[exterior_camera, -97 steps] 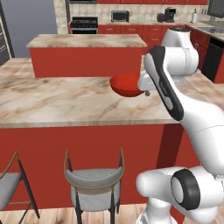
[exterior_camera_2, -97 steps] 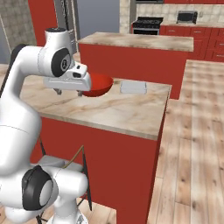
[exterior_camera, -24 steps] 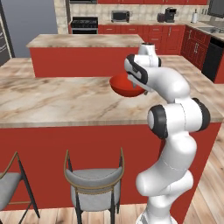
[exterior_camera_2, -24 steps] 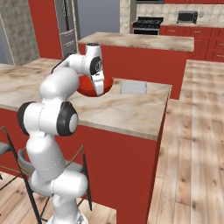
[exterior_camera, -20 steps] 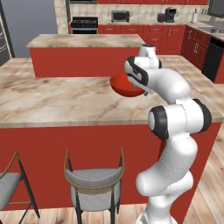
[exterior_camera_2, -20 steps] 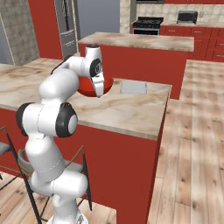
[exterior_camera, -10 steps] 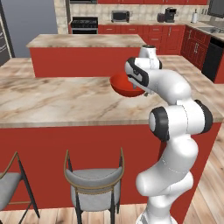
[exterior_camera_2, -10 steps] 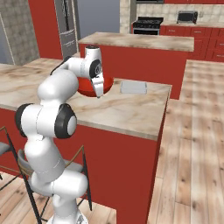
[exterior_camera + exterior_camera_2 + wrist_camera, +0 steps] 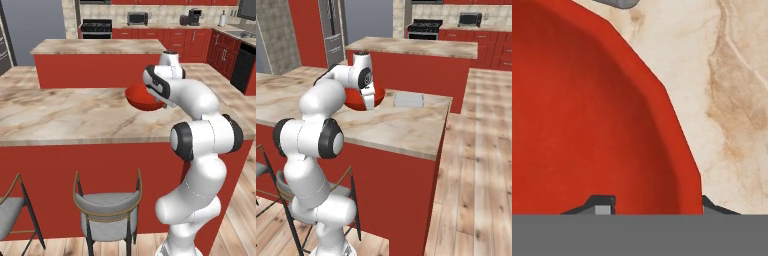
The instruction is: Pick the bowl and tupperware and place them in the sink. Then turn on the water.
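The glossy red bowl sits on the marble island counter near its far right part. My gripper points down at the bowl's right rim. In the hand view one fingertip is inside the bowl and the other is just outside the rim. Whether the pads press on the rim is unclear. The flat grey tupperware lies on the counter just to the right of the bowl, apart from it. I can make out the sink, small, in the counter at the far right of the left base view, but no water.
A second red island stands behind the counter, with a stove and microwave along the back wall. Stools stand under the counter's near side. The counter's right edge drops to wooden floor close to the tupperware.
The arm swung from beside the bowl to its right rim. Over the last second it has barely moved and the bowl has stayed put.
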